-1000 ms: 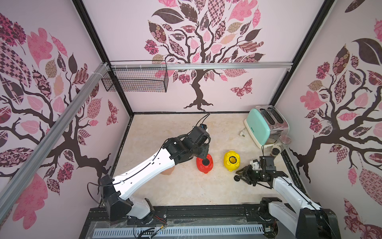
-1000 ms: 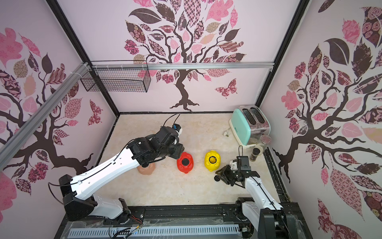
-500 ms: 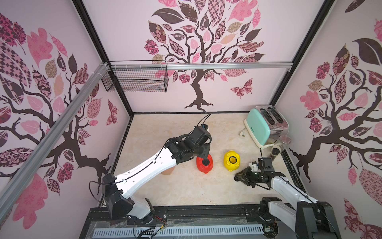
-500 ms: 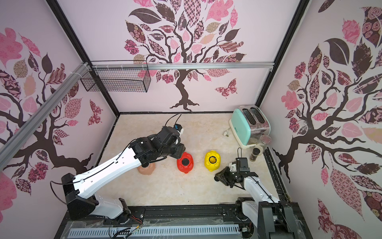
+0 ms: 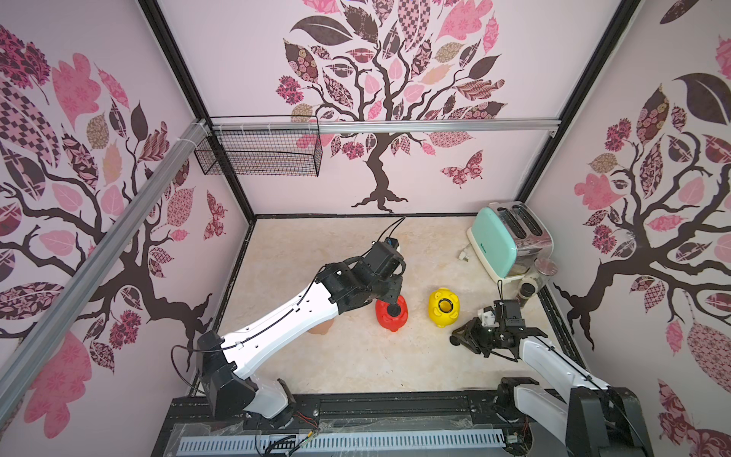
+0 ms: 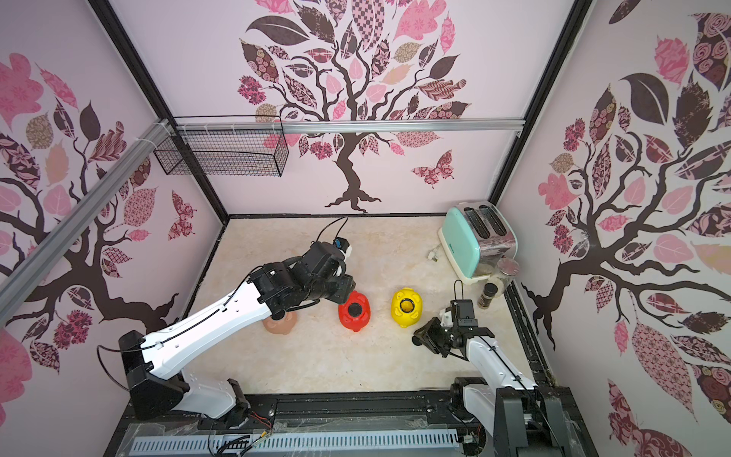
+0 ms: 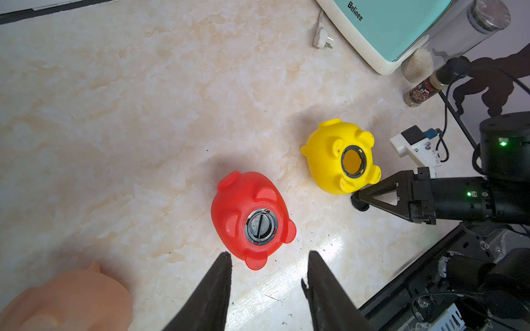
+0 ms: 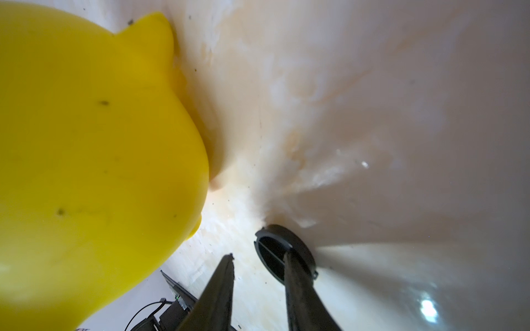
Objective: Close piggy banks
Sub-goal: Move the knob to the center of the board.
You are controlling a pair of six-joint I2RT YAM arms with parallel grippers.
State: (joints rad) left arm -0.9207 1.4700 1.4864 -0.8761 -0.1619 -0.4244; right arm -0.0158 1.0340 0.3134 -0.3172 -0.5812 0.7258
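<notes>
Left pincer [image 7: 268, 253] gapes empty over plugged red pig [image 7: 249, 215], desk [image 5: 356, 368] centre. Right pincer [image 8: 258, 252], apart, touches the plug [image 8: 271, 255] beside open yellow pig [image 7: 341, 156]; a one-sided nudge could skid it away.

The brand name "Belinee" stands in dark letters on the mint-green side of the toaster [image 7: 387, 28], seen in the left wrist view. In both top views the same mark on the toaster [image 5: 500, 245] is too small to read. The red and black label on the spice bottle [image 7: 423, 90] beside it carries print that cannot be made out.
</notes>
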